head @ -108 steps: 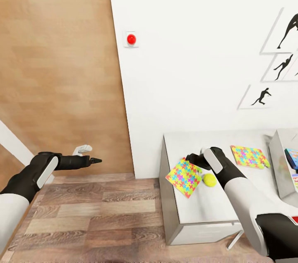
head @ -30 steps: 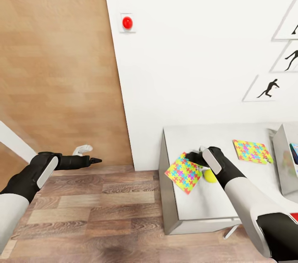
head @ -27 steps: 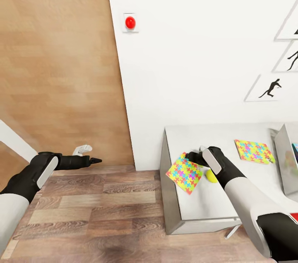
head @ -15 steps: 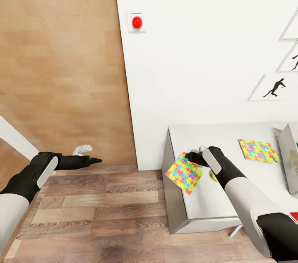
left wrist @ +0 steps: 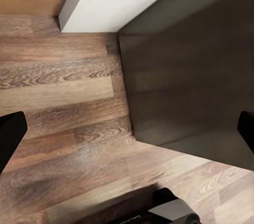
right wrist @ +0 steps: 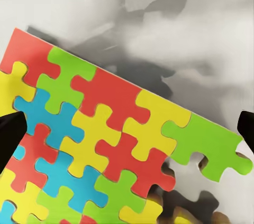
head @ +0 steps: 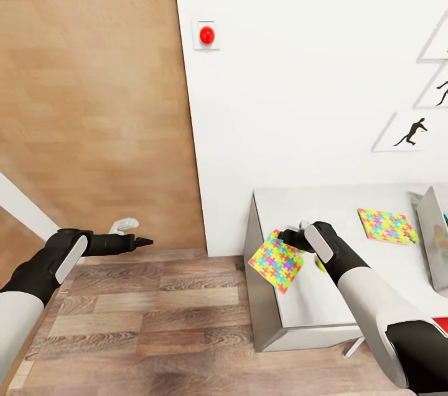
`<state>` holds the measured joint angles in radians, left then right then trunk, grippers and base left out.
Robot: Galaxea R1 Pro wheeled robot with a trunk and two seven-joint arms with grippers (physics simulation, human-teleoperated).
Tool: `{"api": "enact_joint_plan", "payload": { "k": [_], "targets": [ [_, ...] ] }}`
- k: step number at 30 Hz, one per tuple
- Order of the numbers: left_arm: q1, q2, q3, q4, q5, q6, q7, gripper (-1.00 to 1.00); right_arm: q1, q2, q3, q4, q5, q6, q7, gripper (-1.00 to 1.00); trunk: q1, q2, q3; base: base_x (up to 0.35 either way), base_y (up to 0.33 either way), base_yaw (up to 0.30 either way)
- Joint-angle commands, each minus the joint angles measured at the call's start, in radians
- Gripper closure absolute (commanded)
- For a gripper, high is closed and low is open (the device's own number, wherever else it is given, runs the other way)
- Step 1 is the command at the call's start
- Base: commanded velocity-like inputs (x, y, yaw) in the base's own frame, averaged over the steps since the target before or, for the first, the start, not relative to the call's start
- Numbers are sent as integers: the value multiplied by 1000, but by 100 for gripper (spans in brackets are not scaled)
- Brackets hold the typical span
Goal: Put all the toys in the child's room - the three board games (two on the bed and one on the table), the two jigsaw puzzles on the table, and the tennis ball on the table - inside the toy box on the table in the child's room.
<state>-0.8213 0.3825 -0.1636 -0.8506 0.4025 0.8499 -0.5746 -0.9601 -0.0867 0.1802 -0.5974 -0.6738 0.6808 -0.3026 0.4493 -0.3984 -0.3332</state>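
A: In the head view, what was the right gripper (head: 291,239) doing?

B: It was open over one puzzle (head: 276,260), which lay on the left end of the table (head: 323,306). I judge the puzzle was still to be carried to the toy box (head: 434,240), which stood at 3 o'clock from it, at the picture's right edge.

A: And the other toys?

B: The second puzzle (head: 387,226) lay flat on the table, near the box. The ball (head: 320,265) was just a yellow sliver behind the right wrist.

A: The left gripper (head: 138,235)?

B: It hung over the floor (head: 149,321), well apart from the table, probably parked out of the way. I could not tell its state there.

A: The left wrist view?

B: The two fingertips (left wrist: 10,134) were far apart, so it was spread and held nothing. Below were wood planks and a dark panel.

A: The right wrist view?

B: The puzzle (right wrist: 100,145) lay between the fingertips (right wrist: 9,134), on the grey tabletop.
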Motion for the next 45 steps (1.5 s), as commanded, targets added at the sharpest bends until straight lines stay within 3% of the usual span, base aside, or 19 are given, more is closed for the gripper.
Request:
{"api": "enact_joint_plan", "payload": {
  "k": [1, 10, 23, 29, 37, 41, 43, 45],
  "targets": [
    [-1, 1, -2, -1, 2, 5, -1, -100, 0, -2, 8, -2, -7, 5, -10, -100, 1, -2, -1, 0, 0, -54],
    [-1, 1, -2, -1, 2, 5, -1, -100, 1, -3, 7, -36, -7, 4, -10, -100, 1, -2, 13, 0, 0, -47],
    [-1, 1, -2, -1, 2, 5, -1, -100, 24, -4, 4, -188, -10, 15, -12, -100, 1, -2, 34, 0, 0, -3],
    [-1, 1, -2, -1, 2, 5, -1, -100, 127, -5, -15, -446, -23, 99, -12, -100, 1, -2, 43, 0, 0, 0],
    [-1, 1, -2, -1, 2, 5, -1, -100, 343, -5, -115, -826, -34, 221, 6, -100, 1, -2, 55, 0, 0, 0],
    [-1, 1, -2, -1, 2, 4, -1, -100, 468, -5, -166, -938, -64, 235, 125, -100, 1, -2, 62, 0, 0, 0],
    [-1, 1, -1, -1, 2, 3, -2, -100, 528, -5, -207, -960, -79, 236, 235, -100, 1, -2, 65, 0, 0, 0],
    [-1, 1, 0, -1, 2, 3, -3, -100, 592, -5, -290, -974, -88, 235, 426, -100, 1, -2, 68, 0, 0, 0]
  ]
}}
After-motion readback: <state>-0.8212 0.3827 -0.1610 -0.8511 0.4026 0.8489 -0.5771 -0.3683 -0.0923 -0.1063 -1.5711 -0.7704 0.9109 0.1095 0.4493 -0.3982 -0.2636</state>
